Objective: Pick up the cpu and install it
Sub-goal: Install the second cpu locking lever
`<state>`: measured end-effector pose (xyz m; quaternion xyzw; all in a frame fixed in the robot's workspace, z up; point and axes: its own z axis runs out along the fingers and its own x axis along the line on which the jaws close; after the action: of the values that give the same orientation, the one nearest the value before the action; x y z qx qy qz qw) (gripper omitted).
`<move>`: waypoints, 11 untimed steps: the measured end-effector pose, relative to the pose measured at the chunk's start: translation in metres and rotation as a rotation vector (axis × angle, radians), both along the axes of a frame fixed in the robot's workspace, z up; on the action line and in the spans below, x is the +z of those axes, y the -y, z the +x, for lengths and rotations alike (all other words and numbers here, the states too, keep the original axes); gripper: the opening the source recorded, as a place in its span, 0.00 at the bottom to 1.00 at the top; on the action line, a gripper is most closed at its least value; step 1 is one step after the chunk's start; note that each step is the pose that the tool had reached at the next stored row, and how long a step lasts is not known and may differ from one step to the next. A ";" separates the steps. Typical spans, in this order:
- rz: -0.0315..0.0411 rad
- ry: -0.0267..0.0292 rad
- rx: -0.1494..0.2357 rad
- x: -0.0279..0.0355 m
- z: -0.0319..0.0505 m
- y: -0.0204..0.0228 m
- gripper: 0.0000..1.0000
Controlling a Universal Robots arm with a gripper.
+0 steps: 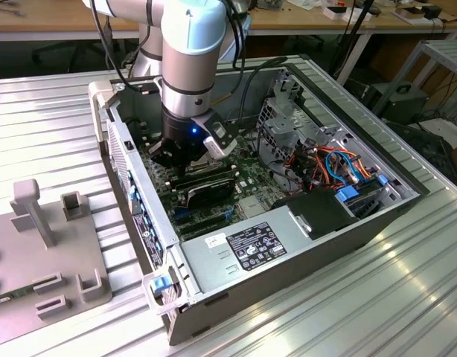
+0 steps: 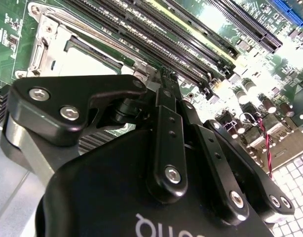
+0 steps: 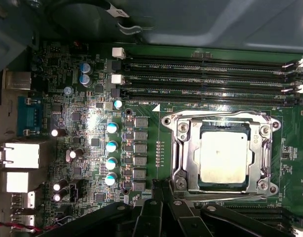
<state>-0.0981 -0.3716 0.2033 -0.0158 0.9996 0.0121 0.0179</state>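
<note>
Hovering low inside the computer case just beside the socket, my gripper looks pinched narrow and seemingly empty, while the cpu already lies seated within the socket, its frame apparently unlatched.

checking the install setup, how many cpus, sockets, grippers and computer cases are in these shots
cpu: 1
socket: 1
gripper: 1
computer case: 1
total: 4
</note>
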 end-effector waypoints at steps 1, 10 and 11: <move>-0.0001 0.0002 0.000 0.0009 0.0000 0.0000 0.11; -0.0024 0.0002 0.000 0.0143 0.0000 0.0000 0.11; -0.0022 0.0004 0.000 0.0143 0.0000 0.0000 0.11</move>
<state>-0.0981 -0.3716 0.2175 -0.0158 0.9997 0.0109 0.0181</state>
